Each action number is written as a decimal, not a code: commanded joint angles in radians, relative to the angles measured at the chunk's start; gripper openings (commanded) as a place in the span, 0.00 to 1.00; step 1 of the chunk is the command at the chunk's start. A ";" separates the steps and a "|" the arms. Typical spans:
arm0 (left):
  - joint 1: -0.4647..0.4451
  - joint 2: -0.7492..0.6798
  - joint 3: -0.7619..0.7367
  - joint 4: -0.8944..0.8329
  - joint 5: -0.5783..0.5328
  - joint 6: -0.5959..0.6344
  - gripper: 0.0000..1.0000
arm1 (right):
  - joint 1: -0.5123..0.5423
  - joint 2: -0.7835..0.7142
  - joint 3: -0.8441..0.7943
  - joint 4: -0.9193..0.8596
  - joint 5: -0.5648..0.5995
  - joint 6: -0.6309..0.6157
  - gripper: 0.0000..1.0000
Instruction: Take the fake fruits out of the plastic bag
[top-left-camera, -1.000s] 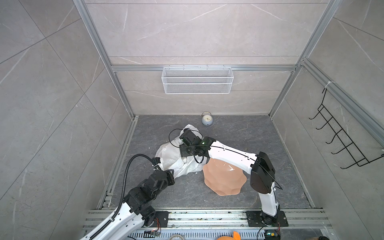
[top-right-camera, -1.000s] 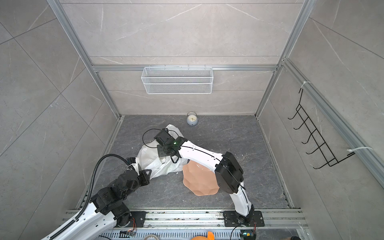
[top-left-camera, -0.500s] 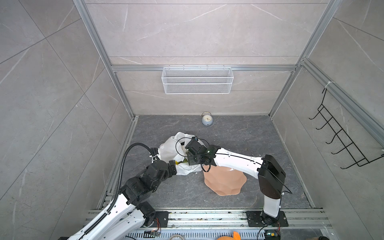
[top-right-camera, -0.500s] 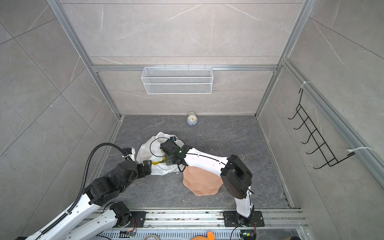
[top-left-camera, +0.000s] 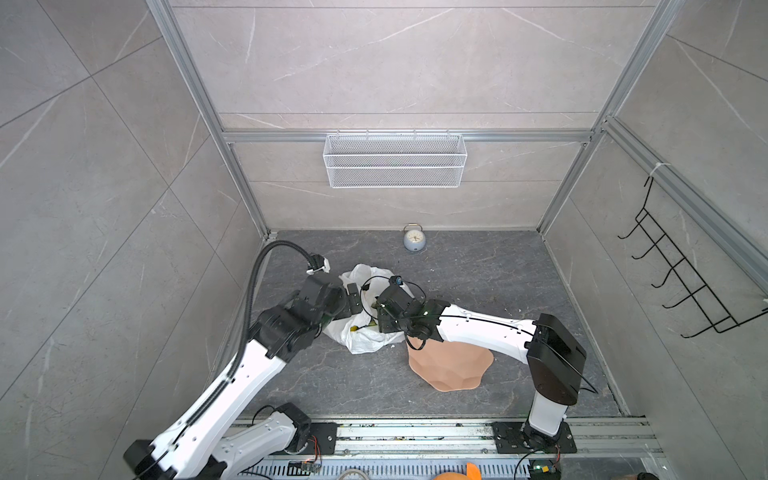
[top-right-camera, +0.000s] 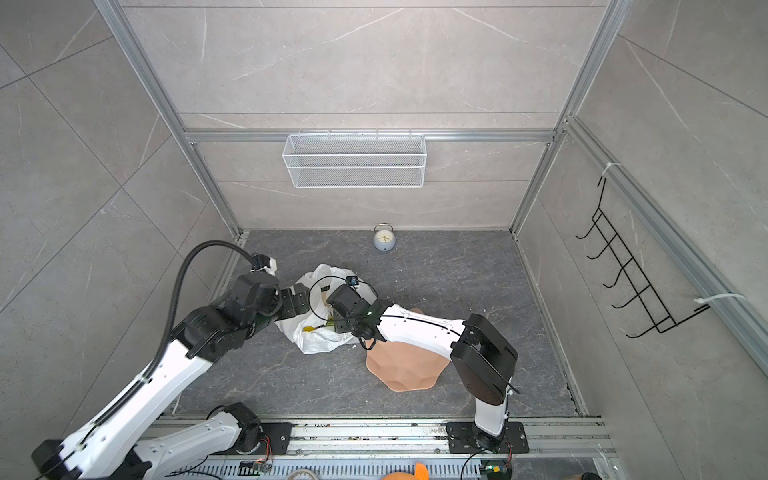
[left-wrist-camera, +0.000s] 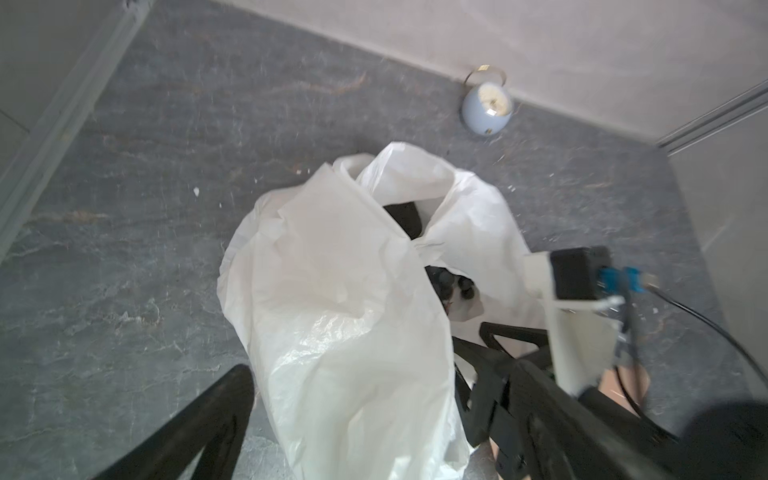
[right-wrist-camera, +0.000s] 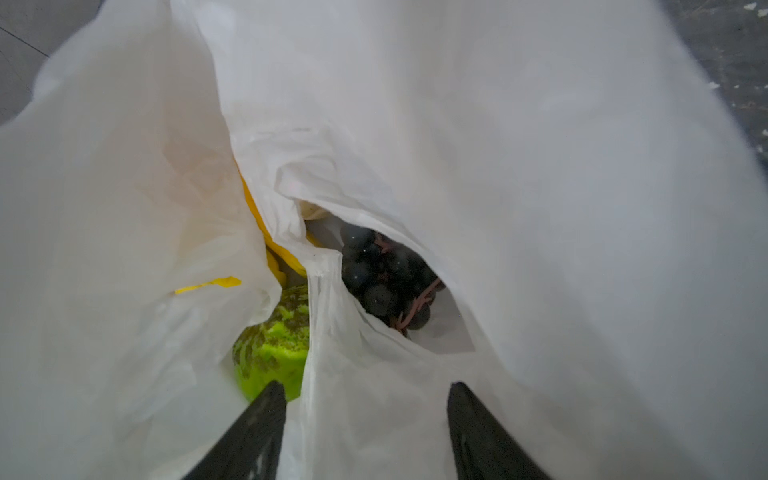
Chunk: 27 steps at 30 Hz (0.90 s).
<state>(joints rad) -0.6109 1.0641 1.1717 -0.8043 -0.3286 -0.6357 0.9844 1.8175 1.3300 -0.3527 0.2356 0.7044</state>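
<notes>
bag (top-left-camera: 360, 341) contains grapes (right-wrist-camera: 382, 274), green fruit (right-wrist-camera: 272, 351), yellow fruit (right-wrist-camera: 282, 254). left gripper (left-wrist-camera: 359, 365): jaws spread above bag. right gripper (right-wrist-camera: 365, 388): jaws apart in bag mouth. floor (top-left-camera: 478, 270): dark stone. walls (top-left-camera: 395, 62): tiled.

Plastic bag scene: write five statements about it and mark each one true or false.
The grape bunch lies inside the plastic bag. True.
The left gripper is shut on the bag. False: its jaws stand open, above it.
The alarm clock stands apart from the bag. True.
The right gripper grips the green fruit. False: its jaws are open; the fruit lies loose in the bag.
The peach bowl lies inside the bag. False: it sits beside the bag.
</notes>
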 joint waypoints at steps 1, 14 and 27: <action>0.030 0.117 0.068 -0.017 0.124 0.050 0.98 | 0.016 -0.045 -0.021 0.049 0.025 0.020 0.64; 0.039 0.264 0.006 -0.008 0.206 0.071 0.83 | 0.019 -0.085 -0.084 0.101 0.064 0.030 0.65; 0.079 -0.166 -0.335 0.112 0.088 -0.090 0.04 | 0.020 -0.118 -0.162 0.059 0.123 0.019 0.66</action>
<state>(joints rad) -0.5323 1.0256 0.8932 -0.7452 -0.2012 -0.6521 0.9966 1.7317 1.1900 -0.2733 0.3367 0.7338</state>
